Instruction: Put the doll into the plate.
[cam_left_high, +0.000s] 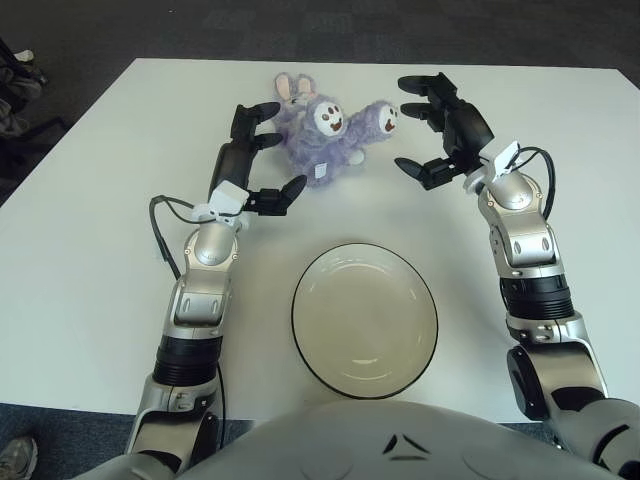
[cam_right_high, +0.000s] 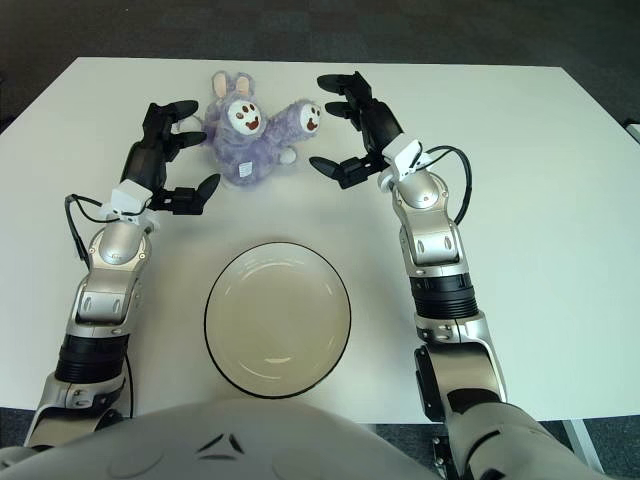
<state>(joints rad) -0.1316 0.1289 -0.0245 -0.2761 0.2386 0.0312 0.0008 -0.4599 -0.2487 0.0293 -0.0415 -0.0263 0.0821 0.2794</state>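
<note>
We see a white bench (cam_left_high: 90, 200) with a round cream plate (cam_left_high: 364, 320) near its front edge, nothing in it. Beyond it lies a purple plush bunny doll (cam_left_high: 325, 135). Our left robot hand (cam_left_high: 255, 155) flanks its left side, our right robot hand (cam_left_high: 430, 125) its right, both with fingers spread, holding nothing. We judge the doll soft and light; squeeze its plump body from both sides.
</note>
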